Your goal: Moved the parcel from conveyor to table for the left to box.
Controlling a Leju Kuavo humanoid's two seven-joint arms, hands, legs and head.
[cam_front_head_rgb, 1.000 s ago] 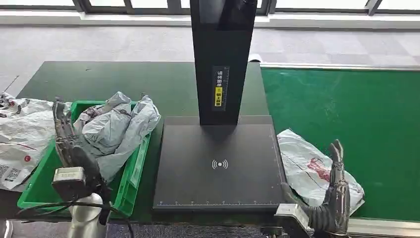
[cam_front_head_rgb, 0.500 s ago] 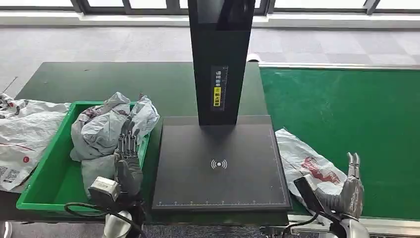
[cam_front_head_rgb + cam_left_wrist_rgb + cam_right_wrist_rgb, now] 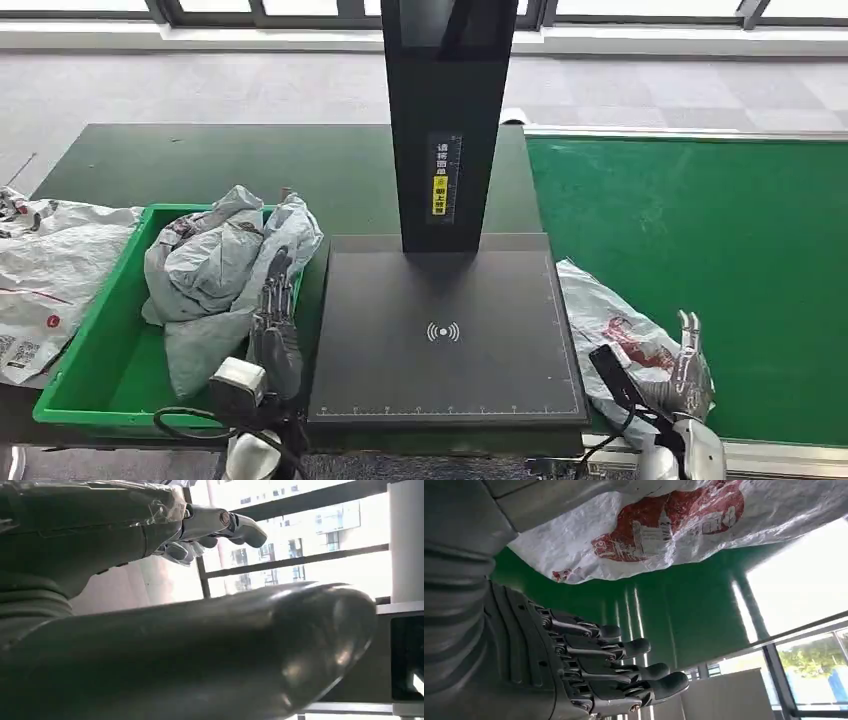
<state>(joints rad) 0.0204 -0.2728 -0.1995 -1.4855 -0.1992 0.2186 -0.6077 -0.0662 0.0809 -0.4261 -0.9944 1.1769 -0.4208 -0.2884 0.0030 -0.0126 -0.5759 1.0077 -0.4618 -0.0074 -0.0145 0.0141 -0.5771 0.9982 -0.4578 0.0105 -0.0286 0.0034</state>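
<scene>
Sitting at the table's (image 3: 200, 160) left side, green crate (image 3: 85, 375) holds crumpled grey mailer bags (image 3: 215, 270). More white bags (image 3: 45, 270) lie just outside its left wall. Black scanner platform (image 3: 445, 340) in the middle, with its upright column (image 3: 445, 110). White parcel with red print (image 3: 620, 330) lies on the green conveyor (image 3: 700, 260), touching the platform's right edge. Left hand (image 3: 275, 325) above the crate's right rim, fingers straight, holding nothing. Right hand (image 3: 690, 375) beside the parcel's near end, fingers apart, empty.
</scene>
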